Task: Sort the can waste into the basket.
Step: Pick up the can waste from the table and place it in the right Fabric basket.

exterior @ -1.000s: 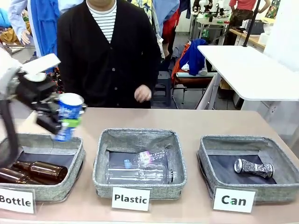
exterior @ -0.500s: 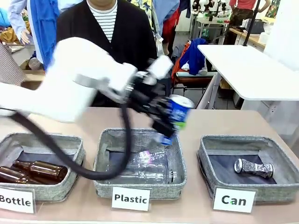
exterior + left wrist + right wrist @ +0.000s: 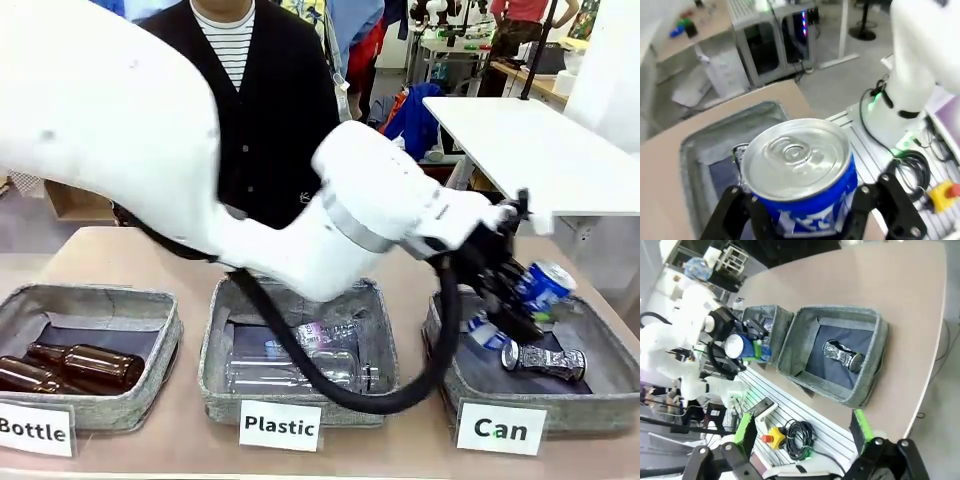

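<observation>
Over the square grey woven-fabric "Can" basket [image 3: 600,322] at the robot's right end of the tabletop [image 3: 420,260], the left gripper [image 3: 520,300] holds the blue metal can with white lettering [image 3: 543,286], tilted, fingers pinching its sides; the left wrist view shows its shiny silver lid with pull tab [image 3: 795,152] between the black fingers [image 3: 730,210]. Slim silver can with dark pattern [image 3: 543,360] lies on its side on the basket's dark lining, under and just beside the held can; also seen in the right wrist view [image 3: 842,354]. White sign card reading "Can" [image 3: 500,429] stands in front. Middle grey woven bin [image 3: 300,295] signed "Plastic" holds clear plastic bottles [image 3: 300,372]; left bin [image 3: 90,300] signed "Bottle" holds brown glass bottles [image 3: 85,365]. Right gripper [image 3: 802,432] is off the tabletop's edge, green-padded fingers spread, nothing between. Tabletop is smooth, beige-pink. Person in black cardigan and striped top [image 3: 255,90] stands at the far side; white table [image 3: 530,150] and hanging clothes behind.
</observation>
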